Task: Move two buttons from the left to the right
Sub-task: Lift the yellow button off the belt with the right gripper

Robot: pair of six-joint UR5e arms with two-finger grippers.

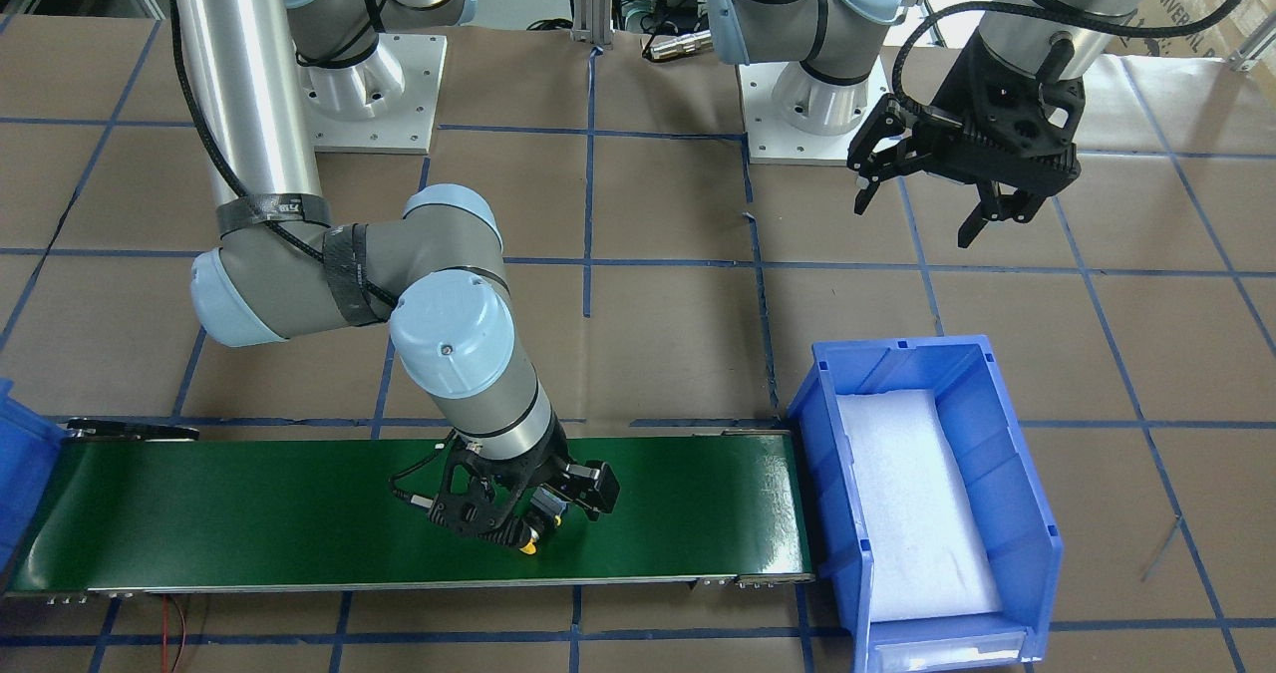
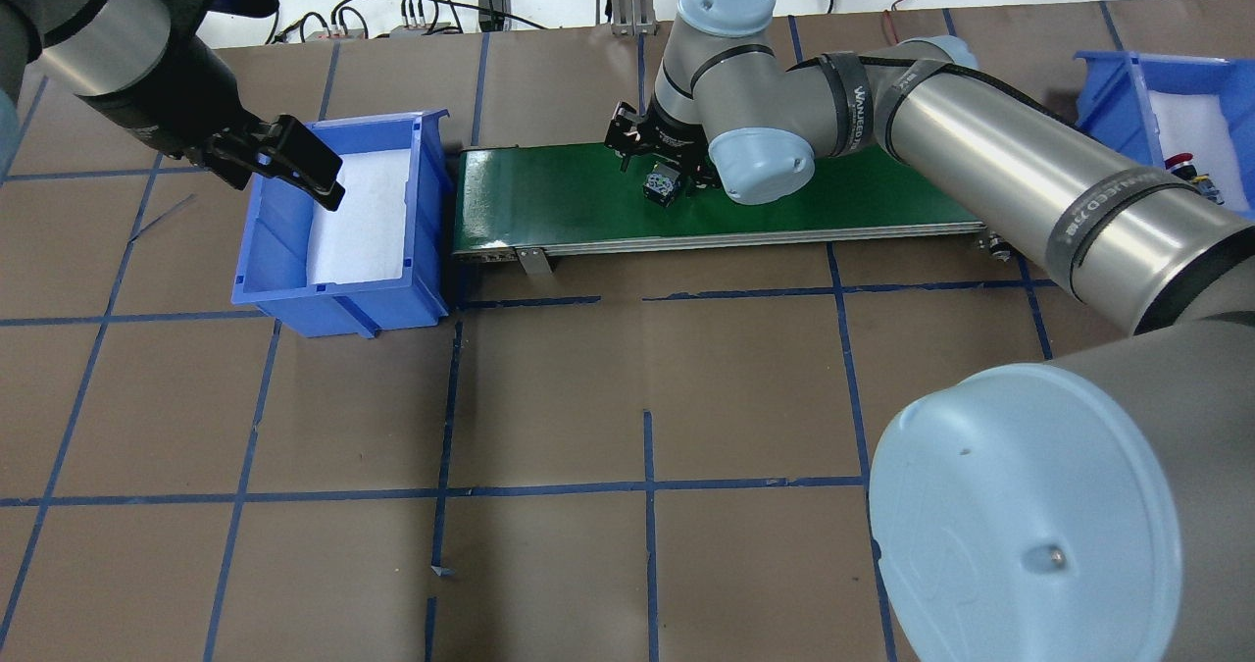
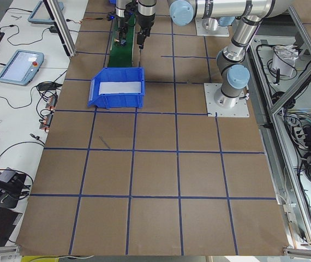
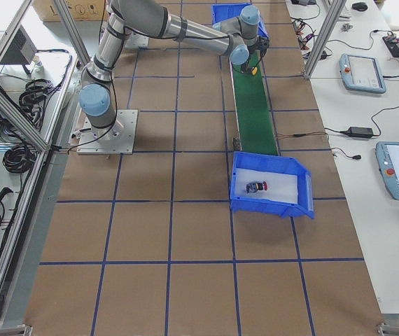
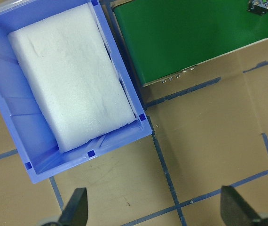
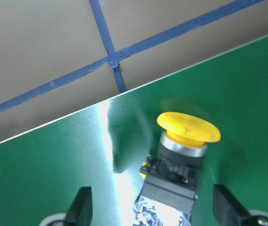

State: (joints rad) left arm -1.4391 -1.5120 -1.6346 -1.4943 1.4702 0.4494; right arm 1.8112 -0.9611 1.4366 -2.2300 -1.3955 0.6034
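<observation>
- Risk, grasp: the yellow button [image 6: 181, 155] lies tilted on the green belt [image 1: 249, 513], with its round cap pointing away from the wrist. If the fingers [image 6: 81, 207] close on the cap or collar rather than on the blocky body, the part will likely twist or squirt out.
- Risk, surface: the belt looks smooth and glossy. An off-centre squeeze could push the button along it instead of clamping it.
- Risk, delivery: the red button [image 4: 257, 187] already lies on the foam [image 4: 283, 182] in the right bin [image 4: 304, 199]. A high release could bounce the yellow one off it or over the wall.
- State, right hand [image 6: 153, 208]: open, fingers spread wide, nothing clamped. It hangs low over the middle of the belt.
- Position: in the right wrist view the yellow button sits between the two fingers and touches neither, with bare belt on both sides. Its body is nearer the palm, and its cap reaches further out than the fingertips. Whether the fingertips are level with the body cannot be told.
- State, left hand [image 5: 156, 209]: open and empty, above the table [image 1: 678, 204] beside the left bin [image 5: 120, 70], which shows only a white pad [image 5: 68, 80].
- Judgement: one button is delivered and one remains. The next step calls for a square closure on the body.
</observation>
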